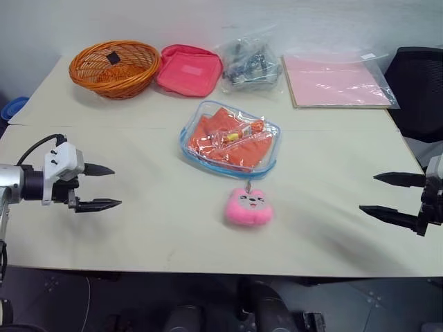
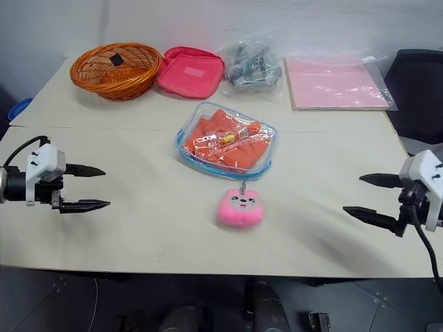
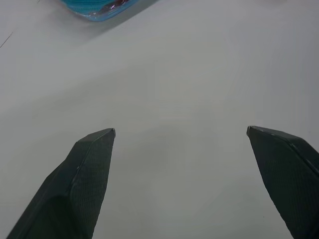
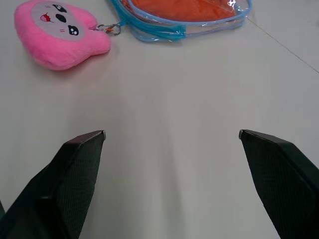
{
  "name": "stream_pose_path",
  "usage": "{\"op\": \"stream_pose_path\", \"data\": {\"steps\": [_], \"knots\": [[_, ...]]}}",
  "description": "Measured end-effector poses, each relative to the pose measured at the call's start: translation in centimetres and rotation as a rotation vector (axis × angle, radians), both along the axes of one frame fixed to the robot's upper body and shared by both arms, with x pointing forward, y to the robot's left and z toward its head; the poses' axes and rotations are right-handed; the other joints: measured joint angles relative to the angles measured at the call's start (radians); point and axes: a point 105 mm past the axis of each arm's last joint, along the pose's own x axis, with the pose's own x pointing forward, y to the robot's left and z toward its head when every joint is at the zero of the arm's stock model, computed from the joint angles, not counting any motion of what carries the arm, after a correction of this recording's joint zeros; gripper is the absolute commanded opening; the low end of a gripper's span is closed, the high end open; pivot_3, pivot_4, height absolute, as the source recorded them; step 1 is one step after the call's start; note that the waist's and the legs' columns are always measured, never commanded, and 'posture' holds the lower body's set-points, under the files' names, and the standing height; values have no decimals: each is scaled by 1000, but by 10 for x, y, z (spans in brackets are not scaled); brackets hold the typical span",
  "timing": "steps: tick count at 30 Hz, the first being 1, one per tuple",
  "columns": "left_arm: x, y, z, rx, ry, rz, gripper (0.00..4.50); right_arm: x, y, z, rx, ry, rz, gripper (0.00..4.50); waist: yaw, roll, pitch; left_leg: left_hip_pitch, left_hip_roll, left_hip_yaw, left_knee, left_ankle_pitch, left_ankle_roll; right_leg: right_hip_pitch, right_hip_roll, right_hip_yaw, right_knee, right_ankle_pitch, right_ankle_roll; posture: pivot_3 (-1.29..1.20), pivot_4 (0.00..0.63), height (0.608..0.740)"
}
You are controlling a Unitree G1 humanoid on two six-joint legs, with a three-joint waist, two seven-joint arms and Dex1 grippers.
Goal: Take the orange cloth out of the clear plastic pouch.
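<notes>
Nearest us, the pink plush charm (image 1: 248, 207) sits toward the tabletop's (image 1: 138, 228) near edge, clipped to the clear pouch (image 1: 230, 138) at mid-table, orange cloth (image 1: 228, 135) inside. Our left gripper (image 1: 107, 187) and right gripper (image 1: 377, 194) hover at opposite side edges, fingers spread, empty. A wicker basket (image 1: 114, 67) sits at the far-left corner.

1. The cloth (image 1: 232, 135) lies inside the pouch (image 1: 230, 139) at mid-bench (image 1: 138, 228).
2. The plush charm (image 1: 248, 207) sits just before the pouch (chained to it).
3. Behind: basket (image 1: 115, 68) left, paper sleeve (image 1: 337, 81) right.
</notes>
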Motion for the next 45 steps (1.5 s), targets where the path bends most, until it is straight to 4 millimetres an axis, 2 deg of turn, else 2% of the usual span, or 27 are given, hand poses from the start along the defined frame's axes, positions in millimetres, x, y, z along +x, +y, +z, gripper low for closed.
{"op": "stream_pose_path", "data": {"steps": [3,8,13,16,18,20,22,24,27,30,31,36,42,43,45], "knots": [[13,-13,8,-70,-45,11,4436,4,11,5,58,-40,-8,4500,4,0,0,-1,0,0,2,0,0,0,0,0,2,0,0,0,150,740],[38,-52,39,-279,-116,-7,4436,6,45,9,145,-55,33,4500,10,-1,0,-2,-1,-2,11,0,-1,1,0,0,6,0,0,0,150,740],[66,-117,49,-376,-116,-115,4436,8,92,14,191,-106,99,4500,11,-2,0,-3,-2,-3,15,0,-1,2,0,1,8,1,0,0,150,740],[89,-149,48,-357,-109,-139,4436,16,114,22,209,-175,91,4500,9,-2,0,-3,-2,-2,15,0,-1,2,1,1,8,1,0,0,150,740],[99,-167,47,-342,-116,-159,4436,21,119,22,220,-180,63,4500,7,-3,0,-4,-2,-1,15,0,-1,1,1,1,7,2,0,0,150,740],[126,-197,43,-274,-141,-118,4436,23,129,21,221,-179,49,4500,13,-4,1,-6,-6,1,16,0,0,0,1,-3,6,2,0,0,150,740],[134,-224,39,-201,-180,-130,4436,18,145,23,227,-191,90,4500,14,-4,1,-6,-9,0,16,1,0,0,1,-6,5,2,0,0,150,740],[139,-233,33,-166,-198,-118,4436,15,149,24,224,-200,92,4500,10,-4,1,-12,-9,-1,15,1,1,0,0,-8,2,3,1,0,150,740],[147,-232,15,-85,-214,-61,4436,15,144,22,220,-196,42,4500,3,-4,1,-13,-8,-1,15,1,1,-1,0,-9,0,4,2,0,150,740],[150,-234,-4,-26,-206,-14,3842,9,143,22,219,-205,17,4500,11,-6,2,-15,-8,-4,16,1,1,-1,0,-12,0,4,1,0,150,740],[151,-233,-8,-7,-210,0,3493,6,141,23,217,-216,4,4500,12,-6,2,-15,-7,-4,16,2,1,-1,-1,-12,-1,5,1,0,150,740],[153,-232,-13,30,-218,17,1982,-1,132,21,209,-210,-40,4500,12,-7,3,-15,-5,-4,16,3,4,0,-1,-11,-2,7,3,0,150,740],[152,-234,-13,18,-214,15,235,-2,130,22,197,-207,-41,4500,11,-7,3,-15,-4,-4,16,3,4,0,-1,-11,-2,7,3,0,150,740],[152,-234,-12,11,-212,14,20,-2,130,22,195,-207,-41,4500,10,-7,3,-15,-4,-4,16,3,4,0,-1,-11,-2,7,3,0,150,740],[151,-234,-10,-11,-207,9,20,-2,130,22,191,-209,-39,4500,10,-7,3,-15,-4,-4,16,3,4,0,-1,-11,-2,7,3,0,150,740]]}}
